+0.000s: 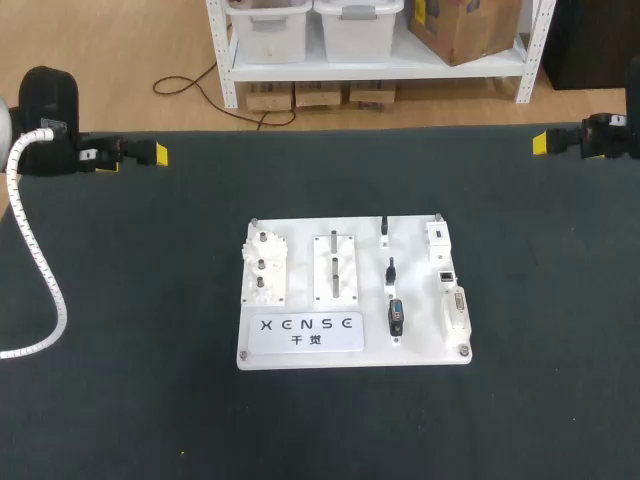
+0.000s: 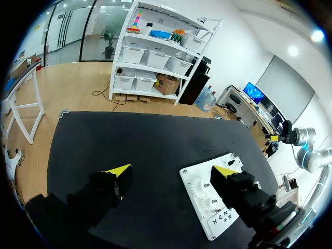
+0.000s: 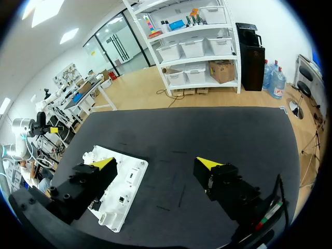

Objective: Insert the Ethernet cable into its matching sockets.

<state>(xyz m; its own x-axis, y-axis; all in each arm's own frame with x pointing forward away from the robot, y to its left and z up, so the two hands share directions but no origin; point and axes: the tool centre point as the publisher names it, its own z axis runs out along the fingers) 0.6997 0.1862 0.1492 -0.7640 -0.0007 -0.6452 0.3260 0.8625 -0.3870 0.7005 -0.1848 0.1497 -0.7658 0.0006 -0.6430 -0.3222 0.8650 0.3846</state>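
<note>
A white task board [image 1: 300, 345] lies in the middle of the black table. Three short black plug pieces [image 1: 391, 272] stand in a column on its right half, the nearest [image 1: 397, 318] with a blue mark; which one is the Ethernet one I cannot tell. A small dark socket [image 1: 446, 274] sits beside them near the board's right edge. My left gripper [image 1: 133, 158] is at the table's far left edge, open and empty. My right gripper [image 1: 565, 140] is at the far right edge, also open and empty. Both are far from the board.
On the board's left half are a white gear fixture [image 1: 264, 272], a slotted block [image 1: 334, 268] and a label plate [image 1: 305, 328]. A white connector block [image 1: 438, 240] and a long connector [image 1: 457, 310] line its right edge. A white ribbed hose [image 1: 40, 265] trails from my left arm.
</note>
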